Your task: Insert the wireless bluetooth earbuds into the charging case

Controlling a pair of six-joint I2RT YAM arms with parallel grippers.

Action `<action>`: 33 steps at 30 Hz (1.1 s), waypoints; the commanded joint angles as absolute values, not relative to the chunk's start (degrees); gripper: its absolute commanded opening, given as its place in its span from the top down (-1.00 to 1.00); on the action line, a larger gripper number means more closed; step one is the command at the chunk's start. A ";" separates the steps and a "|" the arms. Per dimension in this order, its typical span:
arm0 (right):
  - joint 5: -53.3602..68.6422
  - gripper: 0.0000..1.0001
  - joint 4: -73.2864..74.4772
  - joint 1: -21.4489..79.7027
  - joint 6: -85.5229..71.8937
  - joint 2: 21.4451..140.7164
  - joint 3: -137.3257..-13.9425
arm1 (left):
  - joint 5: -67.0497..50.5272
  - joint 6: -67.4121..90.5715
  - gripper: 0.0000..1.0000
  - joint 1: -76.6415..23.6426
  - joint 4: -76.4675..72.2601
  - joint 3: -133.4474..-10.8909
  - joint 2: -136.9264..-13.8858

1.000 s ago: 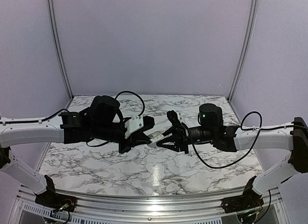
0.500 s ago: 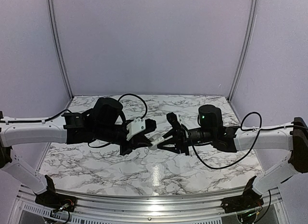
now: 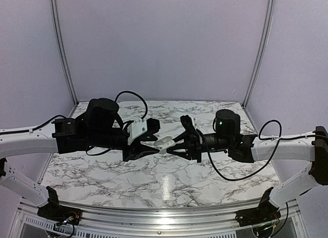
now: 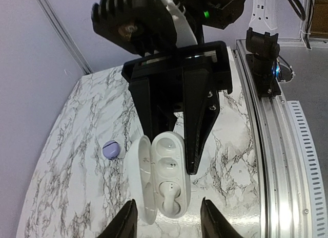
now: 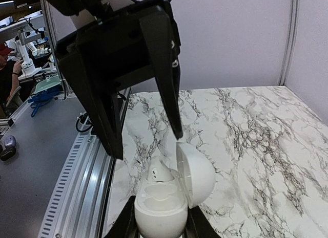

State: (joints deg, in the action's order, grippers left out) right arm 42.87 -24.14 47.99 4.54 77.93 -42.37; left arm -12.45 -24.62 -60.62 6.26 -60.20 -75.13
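Note:
My right gripper (image 5: 161, 221) is shut on the base of an open white charging case (image 5: 156, 210), held in the air above the table's middle (image 3: 165, 143). The lid (image 5: 197, 174) hangs open to one side. One whitish earbud (image 5: 159, 171) sits in a socket; the socket beside it is empty. It also shows in the left wrist view (image 4: 171, 197). My left gripper (image 4: 168, 215) is open and empty, its fingertips either side of the case's end without touching it. In the top view the two grippers meet nose to nose, left (image 3: 148, 143), right (image 3: 177, 144).
A small lilac rounded thing (image 4: 111, 149) lies on the marble table (image 3: 102, 171) below and beside the case; I cannot tell whether it is a bud or a case. The metal rail (image 4: 277, 146) runs along the table's near edge. Purple walls enclose the table.
My left arm has drawn back a little to the left, off the case. My right gripper has kept hold of the open case and stayed about where it was.

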 commanded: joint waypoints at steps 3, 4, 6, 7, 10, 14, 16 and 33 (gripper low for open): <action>42.10 1.00 -27.95 45.76 1.81 77.05 -40.62 | -12.27 -21.59 -0.02 -56.97 1.59 -57.50 -69.26; 42.10 1.00 -28.97 44.78 0.85 76.89 -40.20 | -12.40 -20.34 -0.09 -55.55 0.68 -56.60 -69.01; 42.18 1.00 -31.16 42.64 -1.59 76.26 -39.27 | -11.53 -18.00 -0.14 -52.35 -3.50 -54.78 -69.48; 42.12 1.00 -32.27 41.62 -2.74 75.83 -38.78 | -11.12 -16.81 -0.14 -51.18 -4.80 -54.15 -70.56; 41.05 1.00 -33.07 38.73 -4.61 74.43 -37.68 | -11.85 -14.27 -0.12 -48.39 -8.25 -52.96 -74.42; 39.56 1.00 -32.74 35.68 -5.93 72.01 -36.18 | -13.73 -11.37 -0.06 -45.86 -8.92 -55.35 -83.76; 38.92 1.00 -32.89 34.40 -6.48 70.67 -35.32 | -15.86 -9.21 0.01 -45.10 -10.06 -57.07 -89.14; 38.24 1.00 -30.97 32.83 -5.67 66.68 -32.55 | -17.00 -4.87 0.22 -44.73 -16.78 -59.95 -107.69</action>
